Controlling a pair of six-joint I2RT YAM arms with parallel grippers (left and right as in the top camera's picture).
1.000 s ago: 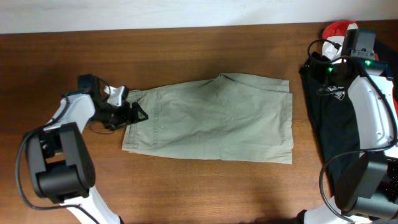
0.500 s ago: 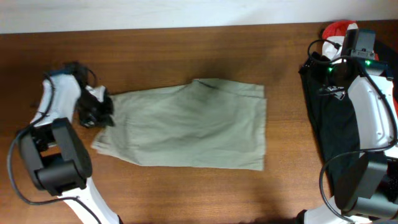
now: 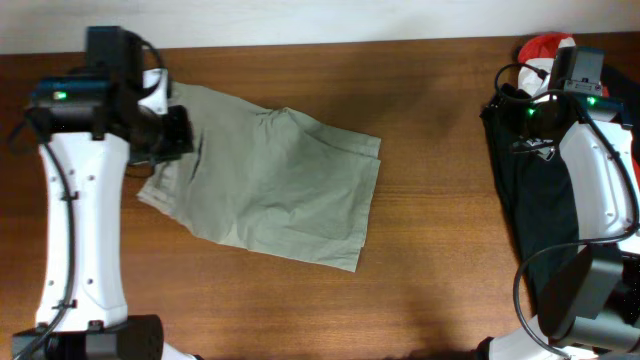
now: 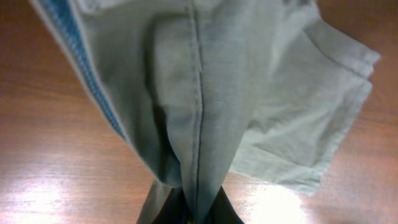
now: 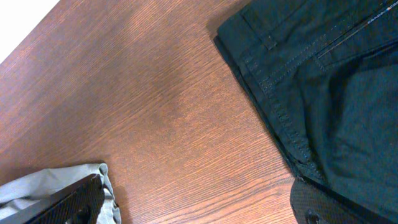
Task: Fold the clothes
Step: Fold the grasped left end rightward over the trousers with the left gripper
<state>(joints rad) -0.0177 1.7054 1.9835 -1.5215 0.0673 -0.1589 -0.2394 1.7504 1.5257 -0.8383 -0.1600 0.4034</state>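
- Brown wooden counter point(image 3: 430, 280) is carrying all the clothes, and I am working from its near edge.
- Wrinkled khaki shorts point(image 3: 270, 185) are lying slantwise on the left half, their leg hems pointing toward the middle.
- My left fingers point(image 3: 178, 135) are pinching the shorts at their far left end, with cloth draping from the pinch.
- A black garment point(image 3: 520, 190) is lying along the right side, well apart from the shorts.
- My right fingers point(image 5: 196, 214) are hovering spread wide over the black garment's edge, gripping nothing.
- A red-and-white garment point(image 3: 543, 45) is peeking out at the far right corner.
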